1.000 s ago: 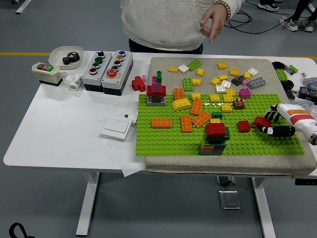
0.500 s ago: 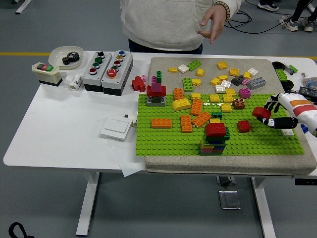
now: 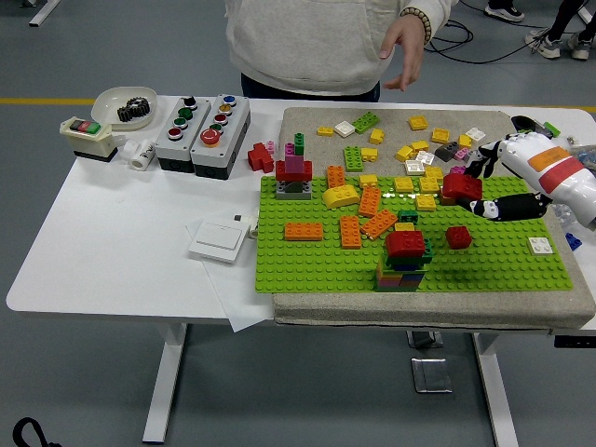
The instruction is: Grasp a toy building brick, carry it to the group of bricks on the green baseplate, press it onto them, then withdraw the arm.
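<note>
Since the last two frames the right hand point(image 3: 486, 191) has risen off the green studded baseplate point(image 3: 307, 265) and swung left, fingers curled around a red toy brick point(image 3: 461, 185) held in the air. Judged: transport under way toward the stacked multicolour brick tower point(image 3: 403, 261); pressing not yet begun. A white brick point(image 3: 541, 245) now lies uncovered. White table point(image 3: 112, 233), grey floor; a person's hand point(image 3: 407, 47) hovers beyond.
</note>
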